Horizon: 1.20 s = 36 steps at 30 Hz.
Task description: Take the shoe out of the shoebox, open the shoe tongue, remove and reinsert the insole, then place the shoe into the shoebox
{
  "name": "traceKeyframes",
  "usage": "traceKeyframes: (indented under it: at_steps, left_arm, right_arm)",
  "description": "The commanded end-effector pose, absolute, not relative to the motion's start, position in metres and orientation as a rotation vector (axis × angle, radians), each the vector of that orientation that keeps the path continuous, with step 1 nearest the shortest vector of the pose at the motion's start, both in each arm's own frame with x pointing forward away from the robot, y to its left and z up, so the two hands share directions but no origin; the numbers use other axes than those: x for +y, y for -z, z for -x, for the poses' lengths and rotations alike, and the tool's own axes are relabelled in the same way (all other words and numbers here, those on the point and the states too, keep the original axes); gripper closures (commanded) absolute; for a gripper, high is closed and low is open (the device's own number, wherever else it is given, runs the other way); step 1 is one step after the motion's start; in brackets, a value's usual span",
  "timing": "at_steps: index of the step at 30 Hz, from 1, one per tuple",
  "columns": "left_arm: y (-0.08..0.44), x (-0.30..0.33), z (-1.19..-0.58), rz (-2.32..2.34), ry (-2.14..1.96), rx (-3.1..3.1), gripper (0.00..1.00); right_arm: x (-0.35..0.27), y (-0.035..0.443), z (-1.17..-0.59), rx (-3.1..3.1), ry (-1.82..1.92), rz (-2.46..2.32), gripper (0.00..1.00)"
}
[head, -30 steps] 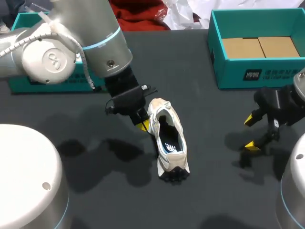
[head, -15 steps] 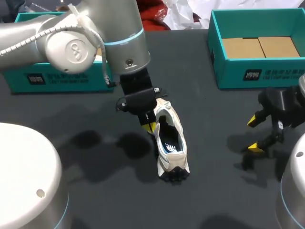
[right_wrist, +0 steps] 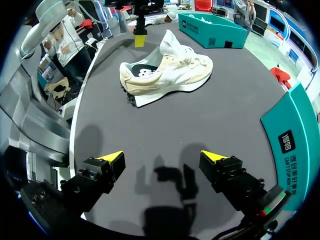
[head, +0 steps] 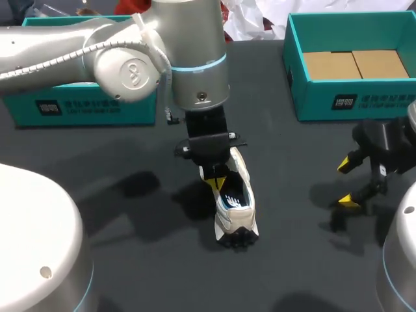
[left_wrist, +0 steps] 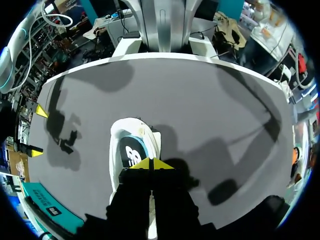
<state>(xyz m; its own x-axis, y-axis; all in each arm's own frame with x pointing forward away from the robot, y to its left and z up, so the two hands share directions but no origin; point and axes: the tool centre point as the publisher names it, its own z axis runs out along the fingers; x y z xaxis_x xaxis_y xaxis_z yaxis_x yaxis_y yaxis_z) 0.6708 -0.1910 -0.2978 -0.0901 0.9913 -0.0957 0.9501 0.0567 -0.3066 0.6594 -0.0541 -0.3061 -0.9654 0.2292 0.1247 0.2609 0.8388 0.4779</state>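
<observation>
A white shoe (head: 240, 218) lies on the dark table, its heel toward the front edge, and its dark insole (head: 233, 195) shows through the opening. My left gripper (head: 216, 181) hangs over the shoe's tongue end. In the left wrist view that gripper (left_wrist: 152, 164) is shut, with its yellow tips pressed together just above the insole (left_wrist: 131, 154) of the shoe (left_wrist: 125, 131); nothing shows between them. My right gripper (head: 348, 182) stands open to the right of the shoe, well apart from it. From the right wrist the open gripper (right_wrist: 162, 159) faces the shoe (right_wrist: 170, 67) across bare table.
A teal shoebox (head: 305, 97) with cardboard inside stands at the back right, close behind my right gripper. A second teal box (head: 78, 107) sits at the back left, behind my left arm. Bare table lies around the shoe.
My left arm has swung to the right, carrying its shut gripper from beside the shoe's toe to over the opening. The shoe and my right arm have stayed put.
</observation>
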Motion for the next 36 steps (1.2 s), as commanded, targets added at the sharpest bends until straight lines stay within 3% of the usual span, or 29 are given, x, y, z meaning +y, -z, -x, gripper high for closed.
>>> traceKeyframes:
  at_steps: [1,36]
  left_arm:
    - [0.311,-0.204,-0.673,2.024,-0.367,-2.098,1.00]
    - [0.346,-0.200,-0.666,2.116,-0.244,-1.931,1.00]
  right_arm:
    - [-0.054,0.306,-0.657,-2.957,0.779,0.396,0.00]
    - [-0.054,0.306,-0.657,-2.957,0.779,0.396,0.00]
